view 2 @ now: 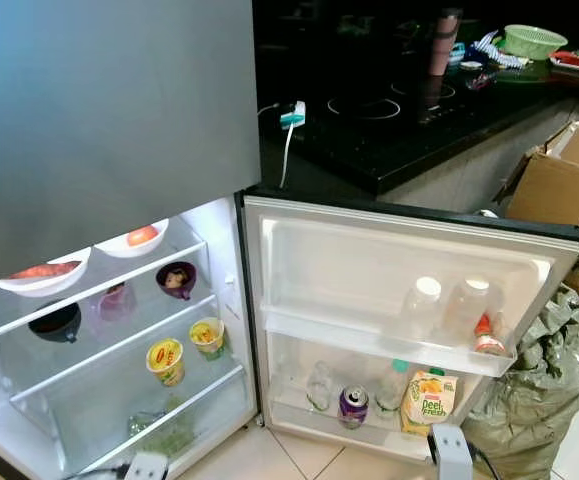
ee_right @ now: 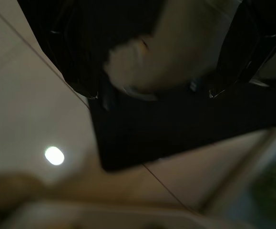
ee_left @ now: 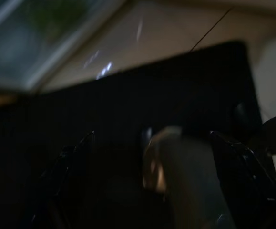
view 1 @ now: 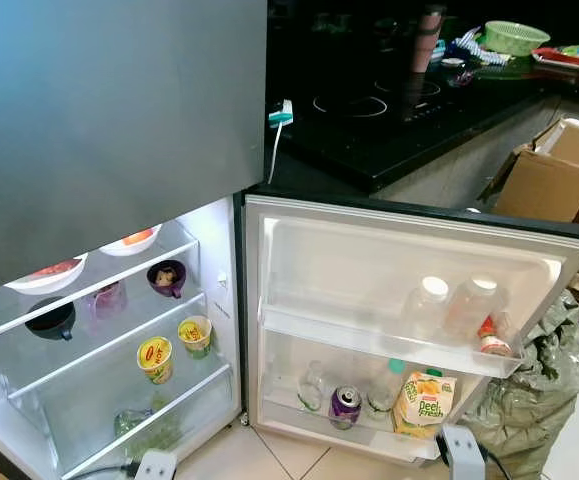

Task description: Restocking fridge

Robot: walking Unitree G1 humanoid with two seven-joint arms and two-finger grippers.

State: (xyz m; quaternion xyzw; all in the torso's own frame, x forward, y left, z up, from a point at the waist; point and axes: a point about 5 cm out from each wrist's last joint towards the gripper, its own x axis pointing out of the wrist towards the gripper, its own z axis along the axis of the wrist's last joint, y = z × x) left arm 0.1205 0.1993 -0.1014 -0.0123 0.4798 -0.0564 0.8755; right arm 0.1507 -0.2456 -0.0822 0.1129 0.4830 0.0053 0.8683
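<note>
Between the left gripper (ee_left: 152, 181) fingers, apart, blurry smooth bottle (ee_left: 185, 176): likely light, slippery, grab mid-body; right gripper unclear.

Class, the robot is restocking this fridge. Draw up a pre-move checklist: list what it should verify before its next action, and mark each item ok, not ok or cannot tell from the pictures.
1. Fridge door open wide: ok.
2. Free room on the upper door shelf left of the clear bottles: ok.
3. Lower door shelf: holds a purple can and juice carton, little room: not ok.
4. Bottom inner shelf has space beside the yellow cups: ok.
5. Item held in the left gripper: blurred pale shape between the jaws: cannot tell.
6. Item held in the right gripper: blurred: cannot tell.
</note>
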